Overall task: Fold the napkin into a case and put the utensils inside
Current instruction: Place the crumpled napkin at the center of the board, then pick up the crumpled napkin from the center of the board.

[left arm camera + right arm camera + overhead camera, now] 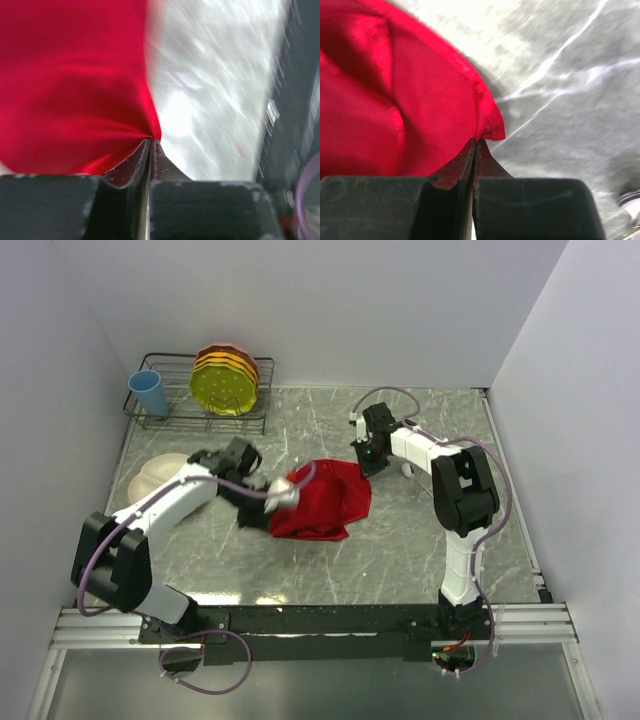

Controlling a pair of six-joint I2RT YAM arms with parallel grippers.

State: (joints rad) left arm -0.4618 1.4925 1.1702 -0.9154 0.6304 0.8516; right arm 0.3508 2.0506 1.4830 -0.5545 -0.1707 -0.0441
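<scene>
Two sides of the napkin (325,502) are held above the middle of the tabletop (420,550), as seen from above. In the left wrist view, the left fingers (131,165) are clamped on its edge. In the right wrist view, the right fingers (454,167) are clamped on its corner.

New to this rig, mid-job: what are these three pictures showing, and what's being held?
Two robot arms are bolted at the near edge. The wide picture looks down from above and behind them; each close-up comes from a camera on one wrist. A bunched red napkin is on the table. The left gripper and the right gripper are each shut on its edge. Behind: a wire rack with yellow plates and a blue cup; a cream plate at left. A metal utensil shows by the right arm.
</scene>
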